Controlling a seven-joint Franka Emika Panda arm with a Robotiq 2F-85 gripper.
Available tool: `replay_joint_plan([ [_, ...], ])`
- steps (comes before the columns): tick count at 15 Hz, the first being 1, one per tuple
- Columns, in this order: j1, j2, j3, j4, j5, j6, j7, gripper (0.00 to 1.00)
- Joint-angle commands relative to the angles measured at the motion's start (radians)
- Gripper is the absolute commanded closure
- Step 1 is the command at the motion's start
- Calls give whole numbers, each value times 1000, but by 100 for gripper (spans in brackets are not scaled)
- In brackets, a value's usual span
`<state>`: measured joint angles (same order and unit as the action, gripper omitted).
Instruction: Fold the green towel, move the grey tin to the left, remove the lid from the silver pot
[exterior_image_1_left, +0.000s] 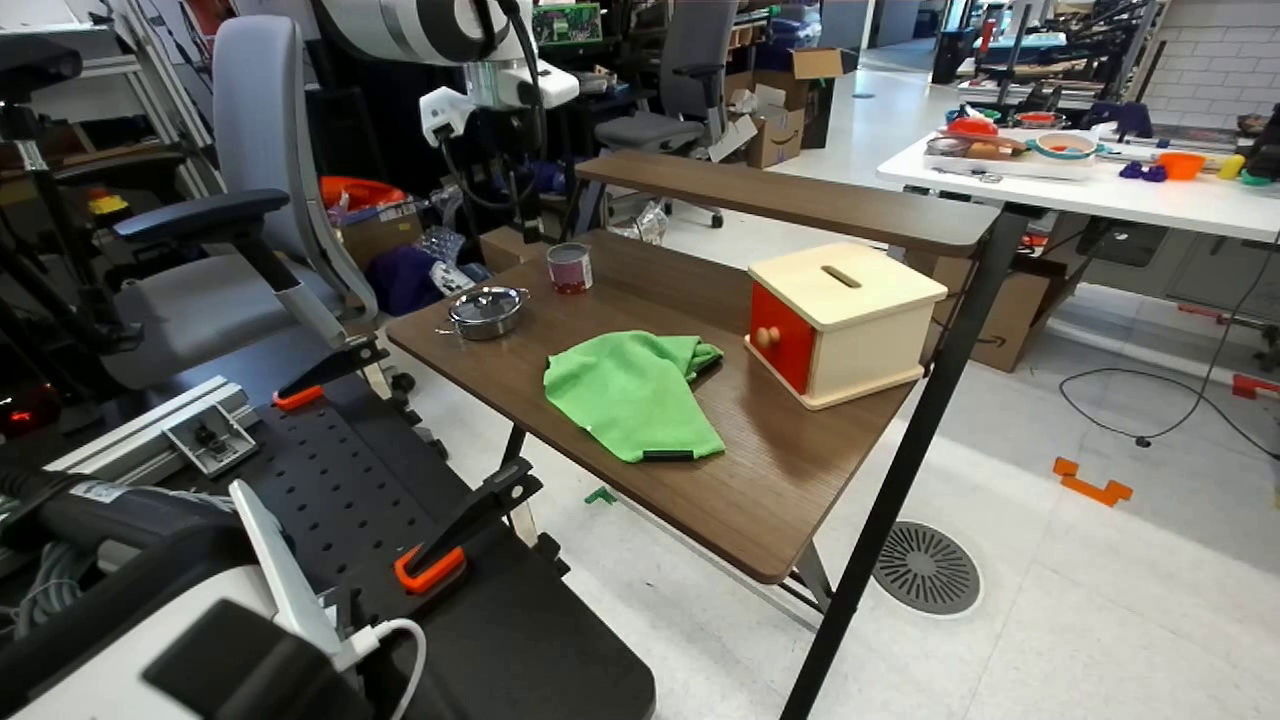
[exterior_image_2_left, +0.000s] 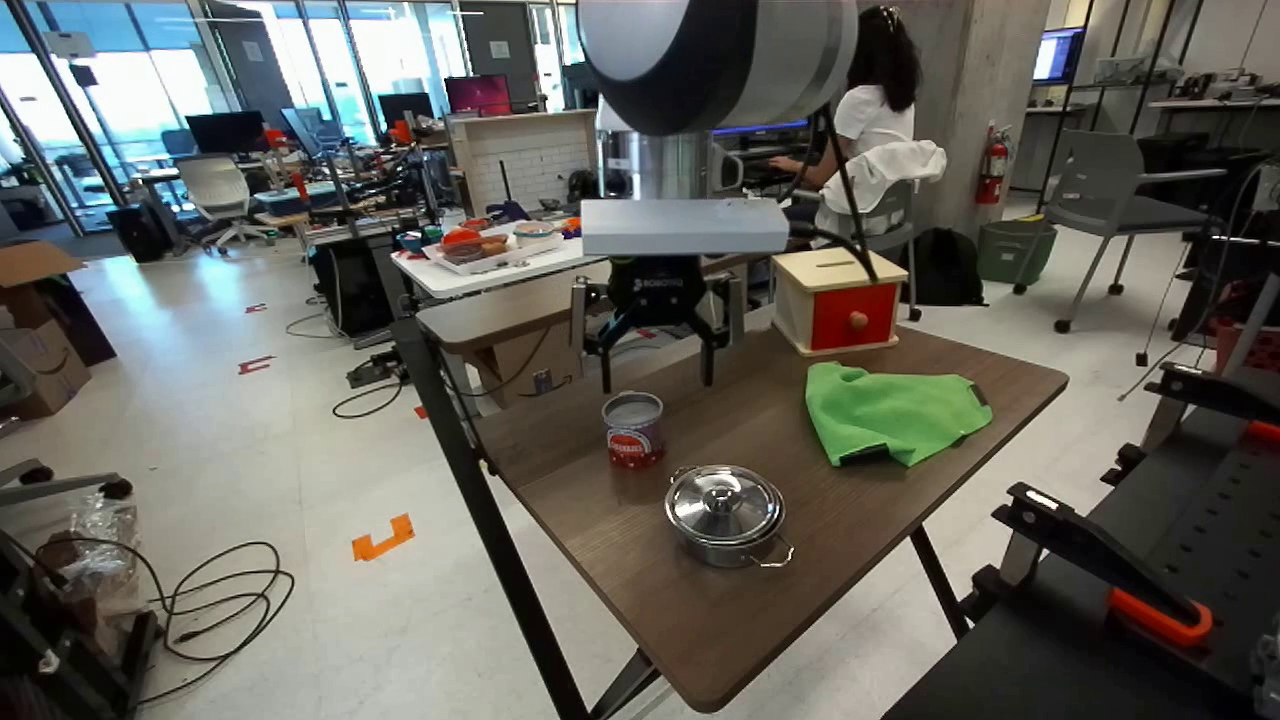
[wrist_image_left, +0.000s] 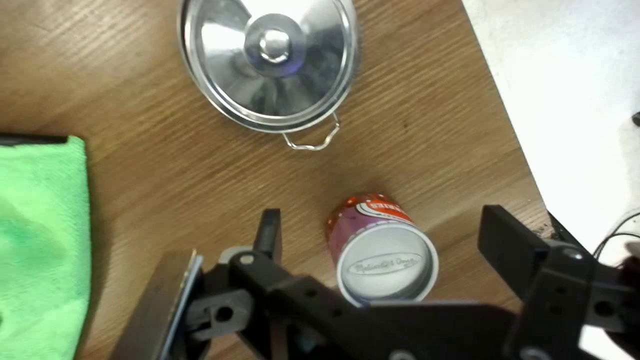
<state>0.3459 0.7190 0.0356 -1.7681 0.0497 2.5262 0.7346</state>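
the gripper hangs above the brown table, its fingers spread wide; in the wrist view the upright tin appears between them. the silver pot stands near the tin, its lid on. in both exterior views the green towel lies rumpled on the table near the wooden box.

The green towel lies loose and rumpled on the brown table, black strips showing along its edges. Apart from it, the silver pot stands upright with its shiny, knobbed lid on and a wire loop handle at either side. Near the pot, not touching it, the grey-topped tin stands upright, printed in red and purple, with lettering in an oval on its recessed top.
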Motion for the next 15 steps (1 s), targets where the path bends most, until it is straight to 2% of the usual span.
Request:
replay_joint_plan([
  [1,-2,-121,-18,-189,-7,13,-18,0],
  [7,5,-130,-41,-348,-59,70,-27,0],
  [15,30,-111,-45,-410,-73,160,-42,0],
])
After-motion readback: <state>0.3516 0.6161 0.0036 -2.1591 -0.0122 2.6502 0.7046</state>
